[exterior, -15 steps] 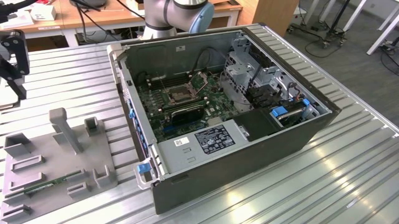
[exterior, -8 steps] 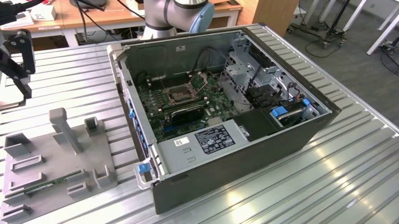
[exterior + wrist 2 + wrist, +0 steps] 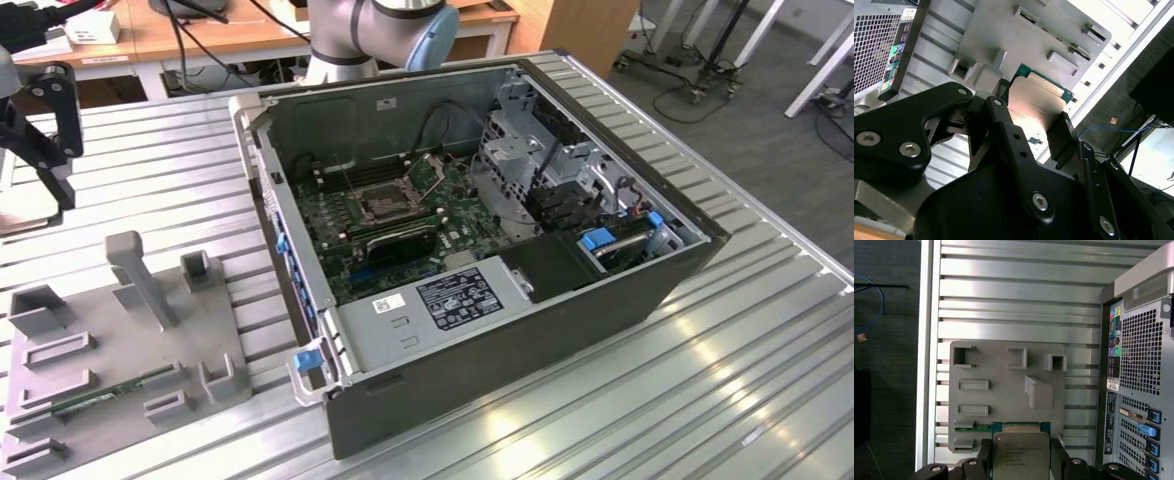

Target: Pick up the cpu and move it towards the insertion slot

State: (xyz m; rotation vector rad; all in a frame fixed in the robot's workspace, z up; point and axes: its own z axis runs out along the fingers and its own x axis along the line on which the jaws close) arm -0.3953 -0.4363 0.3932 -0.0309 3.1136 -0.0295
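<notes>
In both wrist views the cpu (image 3: 1020, 454) (image 3: 1036, 107), a flat square chip with a pale metal top and a green edge, sits between my black fingers. My gripper (image 3: 1020, 460) (image 3: 1031, 117) is shut on it, one finger on each side, and holds it above the grey plastic tray (image 3: 1004, 375) (image 3: 999, 30). In the exterior view my gripper (image 3: 47, 150) hangs at the far left, well away from the open computer case. The insertion slot (image 3: 387, 205), a metal-framed socket with a dark centre, lies on the green circuit board (image 3: 400, 245) inside the case.
The open computer case (image 3: 534, 300) (image 3: 1139, 365) stands on the ribbed metal table (image 3: 694, 400) to the exterior view's right of the tray (image 3: 120, 340). A thin green memory stick (image 3: 100, 400) (image 3: 966, 428) lies in the tray. Upright tray posts (image 3: 134, 275) rise below my gripper.
</notes>
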